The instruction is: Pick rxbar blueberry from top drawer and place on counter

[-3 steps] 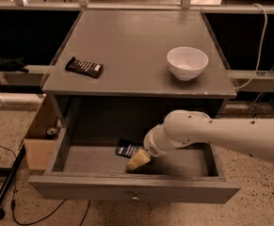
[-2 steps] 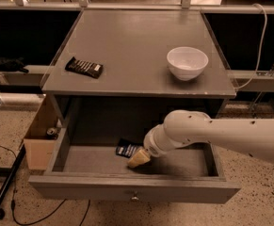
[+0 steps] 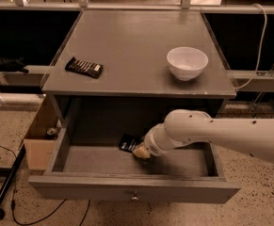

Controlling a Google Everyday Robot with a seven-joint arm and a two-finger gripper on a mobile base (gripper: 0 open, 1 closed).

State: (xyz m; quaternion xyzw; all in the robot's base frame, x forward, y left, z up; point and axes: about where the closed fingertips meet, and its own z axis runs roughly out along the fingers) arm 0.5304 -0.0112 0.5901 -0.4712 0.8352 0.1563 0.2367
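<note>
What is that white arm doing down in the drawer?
A robot arm is reaching into the open top drawer. Its gripper is right at a small dark-blue snack bar, the rxbar blueberry, which lies on the drawer floor. The bar is not yet on the counter, where a white bowl and another dark bar sit.

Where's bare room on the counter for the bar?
The counter is bare between the dark bar and the white bowl, and across the back. The hand is down in the top drawer beside the rxbar blueberry; that middle is crowded, the drawer's left floor free.
</note>
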